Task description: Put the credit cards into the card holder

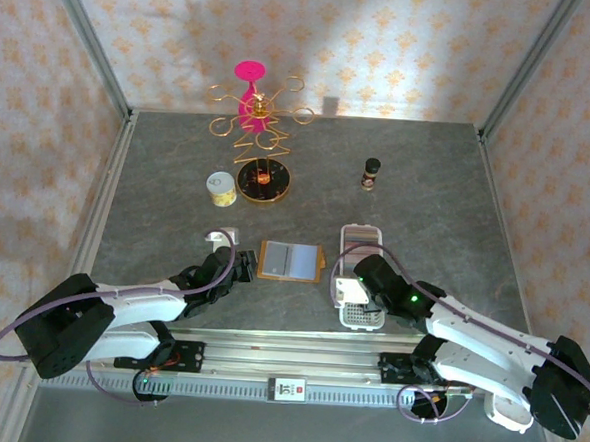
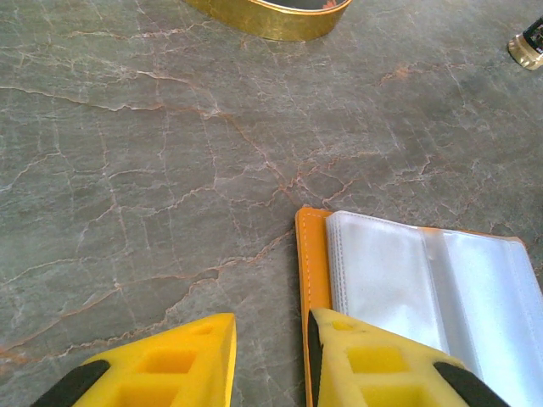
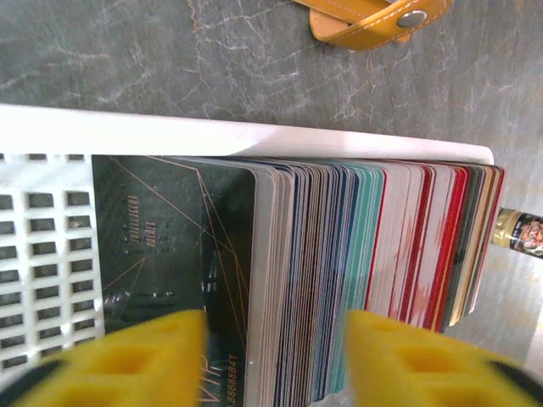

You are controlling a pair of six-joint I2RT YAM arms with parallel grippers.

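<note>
The card holder lies open on the grey table, an orange wallet with clear plastic pockets facing up. My left gripper stands at its left edge, partly shut. One yellow finger rests on the orange border; the other is over bare table. The credit cards stand on edge as a thick stack in a white slotted tray, with a dark card leaning at the front. My right gripper hovers over that tray, open, its fingers either side of part of the stack.
The white tray sits right of the wallet. Further back stand a gold-rimmed dish, a small tin, a gold wire stand, a pink object and a dark bottle. A small white camera mount sits on my left gripper.
</note>
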